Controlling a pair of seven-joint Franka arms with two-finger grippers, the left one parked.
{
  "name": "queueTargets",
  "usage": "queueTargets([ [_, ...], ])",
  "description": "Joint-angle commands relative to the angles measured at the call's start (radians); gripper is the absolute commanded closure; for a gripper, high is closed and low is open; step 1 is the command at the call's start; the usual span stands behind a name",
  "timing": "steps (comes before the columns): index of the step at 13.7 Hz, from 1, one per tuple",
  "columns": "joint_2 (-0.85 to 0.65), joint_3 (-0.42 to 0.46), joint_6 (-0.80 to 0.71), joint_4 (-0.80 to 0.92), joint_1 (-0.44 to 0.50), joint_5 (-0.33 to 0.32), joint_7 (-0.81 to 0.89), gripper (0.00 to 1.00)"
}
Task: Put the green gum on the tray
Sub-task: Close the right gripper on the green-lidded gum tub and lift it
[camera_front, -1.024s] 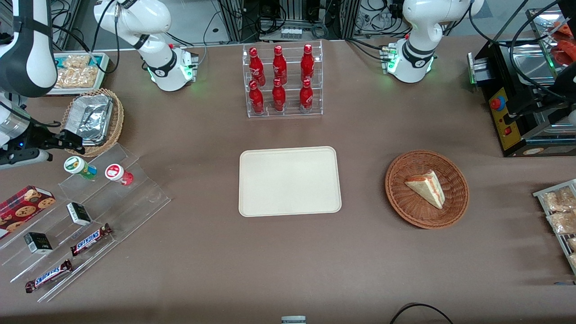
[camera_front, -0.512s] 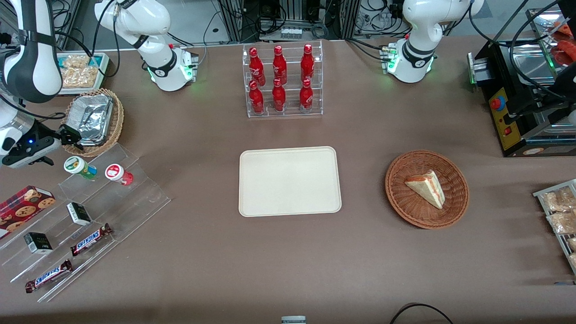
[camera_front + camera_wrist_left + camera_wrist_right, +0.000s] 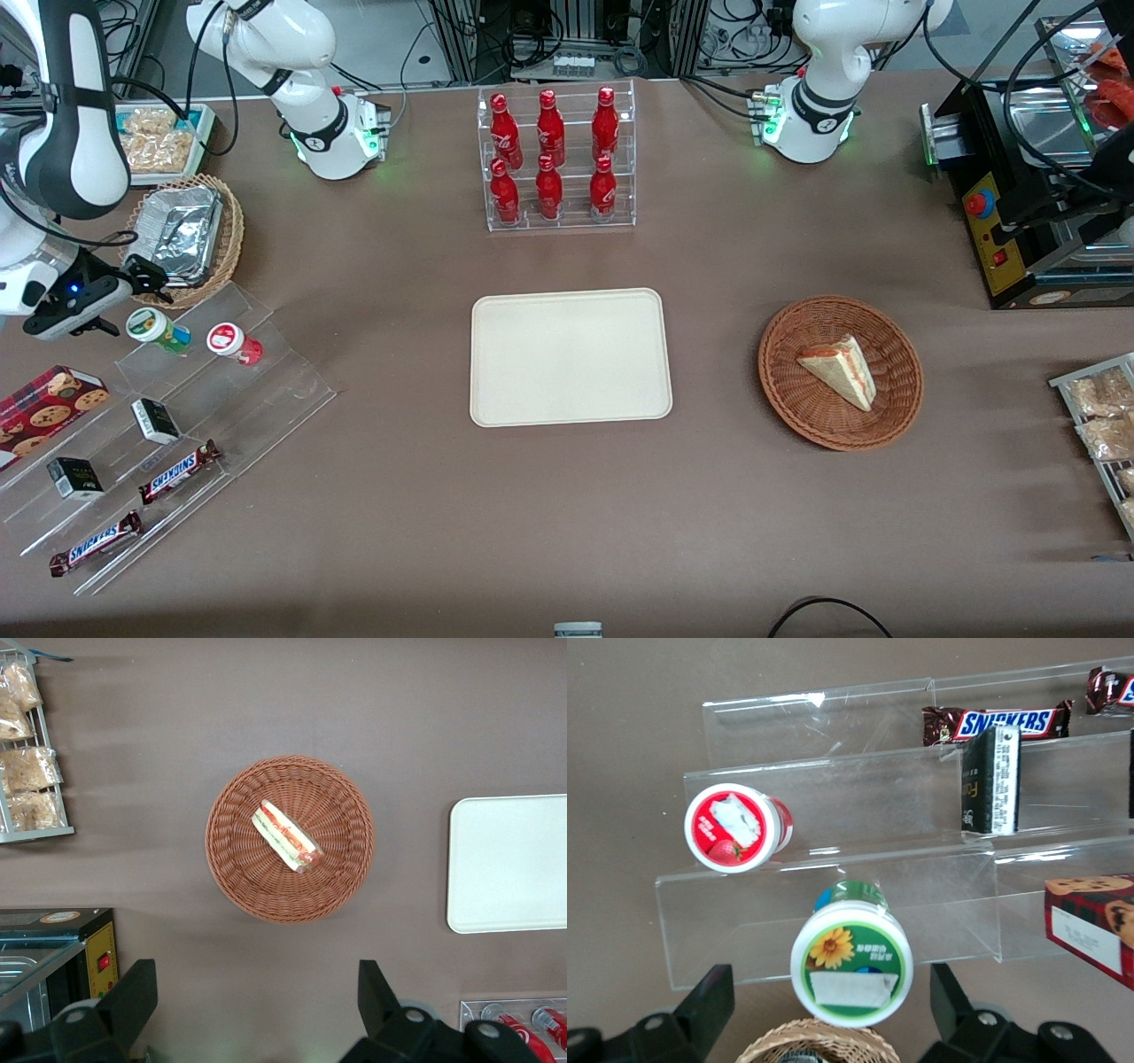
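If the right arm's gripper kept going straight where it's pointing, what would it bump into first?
Most likely the green gum: the gripper points down at its lid, fingers open to either side. How far above it cannot be judged.

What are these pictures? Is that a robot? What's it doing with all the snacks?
Yes, two white robot arms stand at a brown table. One picture looks down from the front; two come from cameras on the arms' wrists. The working arm's gripper, its fingers open and holding nothing, hovers above the green gum on a clear shelf, beside a red gum bottle. The gum should go on the cream tray in the middle. There are also chocolate bars, red drink bottles and a sandwich in a basket.
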Motion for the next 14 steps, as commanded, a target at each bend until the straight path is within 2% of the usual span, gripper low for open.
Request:
queueTargets([
  [1,0.020,0.003,0.041,-0.006,-0.007,0.025,-0.030,0.01],
  [3,0.029,0.003,0.050,-0.004,-0.007,0.025,-0.030,0.01],
  [4,0.031,0.001,0.054,-0.006,-0.007,0.025,-0.031,0.06],
  [5,0.032,0.003,0.054,-0.003,-0.007,0.025,-0.045,0.42],
  [6,0.032,0.003,0.054,-0.001,-0.004,0.025,-0.041,0.97],
  [10,0.025,0.006,0.020,0.029,-0.002,0.027,-0.041,1.00],
  [14,0.023,0.013,-0.159,0.181,0.028,0.042,-0.018,1.00],
])
